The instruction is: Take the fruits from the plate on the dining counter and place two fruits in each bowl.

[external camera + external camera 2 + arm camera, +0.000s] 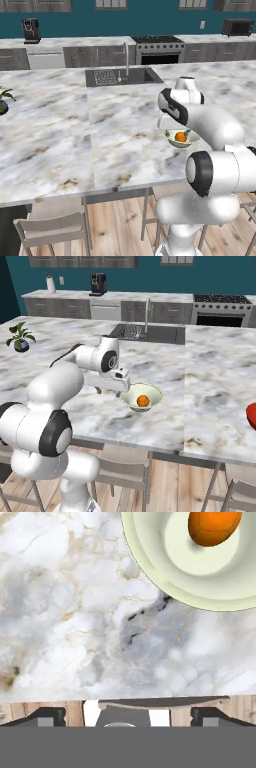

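Pincer (128,714) spread wide and empty over the marble tabletop (75,612), just beside the cream bowl (141,397). One orange fruit (143,401) inside that bowl. Red bowl (251,416) well apart at the tabletop's edge.

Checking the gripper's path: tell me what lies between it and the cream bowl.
Only bare marble counter lies between the open gripper and the cream bowl, seen in the hand view.

We see a pale cream bowl (179,141) on the marble dining counter (60,135) holding one round orange fruit (180,136), the white arm (210,125) partly covering it. Behind lie a sink (122,76) and stove (157,48); a potted plant (4,100) sits far left.
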